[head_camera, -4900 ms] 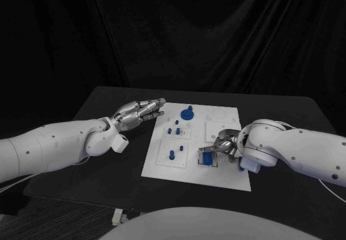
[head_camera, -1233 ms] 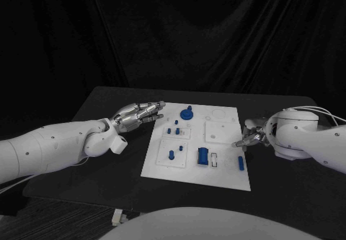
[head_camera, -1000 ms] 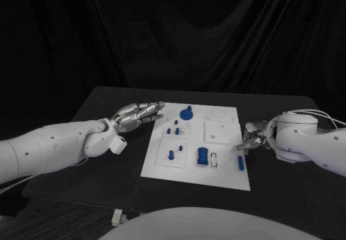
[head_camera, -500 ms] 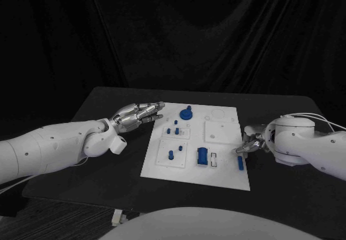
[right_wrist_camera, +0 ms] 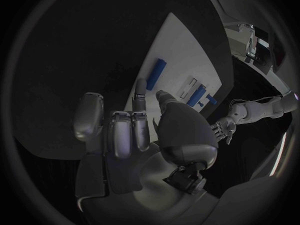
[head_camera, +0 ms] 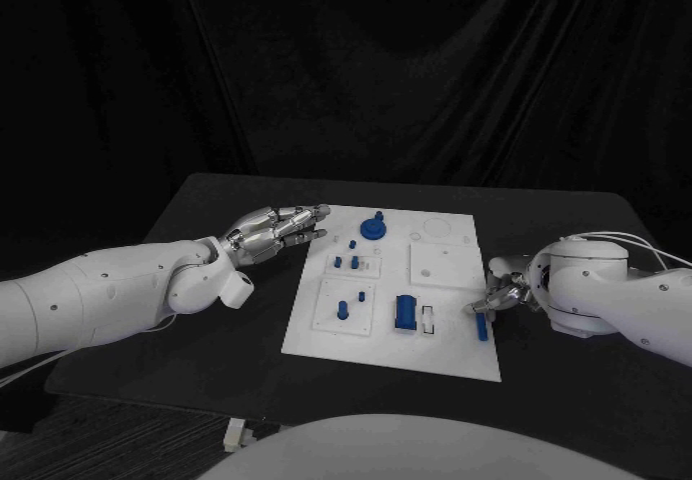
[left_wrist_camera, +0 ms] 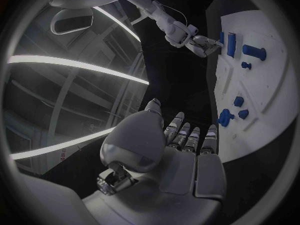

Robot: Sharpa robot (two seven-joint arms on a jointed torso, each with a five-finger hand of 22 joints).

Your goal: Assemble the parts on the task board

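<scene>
white board [head_camera: 447,262], blue parts [head_camera: 407,312], black table [head_camera: 231,330], silver hands [head_camera: 274,228], white arms [head_camera: 101,295].

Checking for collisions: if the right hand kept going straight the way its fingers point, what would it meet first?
Probably the blue bar lying near the task board's right edge; the right hand's fingertips are already almost at it, though depth is unclear.

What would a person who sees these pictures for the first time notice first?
The white task board in the middle of the black table stands out most, with small blue parts scattered on it. The right hand reaches toward a slim blue part near the board's right edge, while the left hand hovers open at the board's far left corner.
</scene>
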